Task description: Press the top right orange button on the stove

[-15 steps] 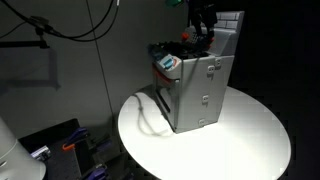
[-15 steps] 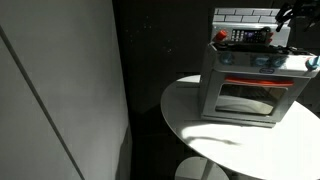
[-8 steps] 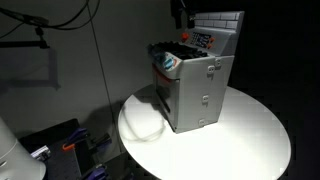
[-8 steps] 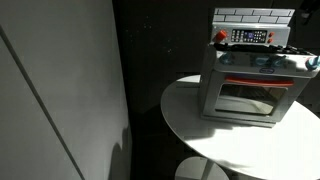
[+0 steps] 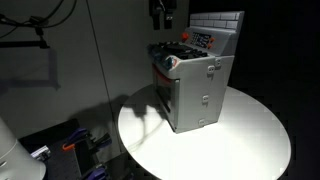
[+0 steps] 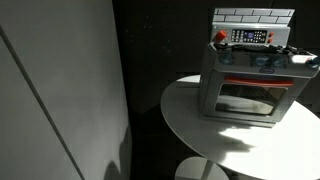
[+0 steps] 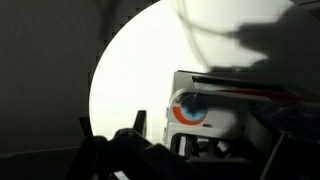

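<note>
Gripper [image 5: 161, 12] hangs off the stove [image 5: 195, 85]
The stove stands on the round white table [image 5: 250, 140]. The gripper is high beside it, touching nothing, probably to keep the buttons in view. Jaw state cannot be told.

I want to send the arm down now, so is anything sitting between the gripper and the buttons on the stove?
Nothing visible does. The gripper hangs in open air above the stove, off to one side in an exterior view. The path to its button panel looks clear.
</note>
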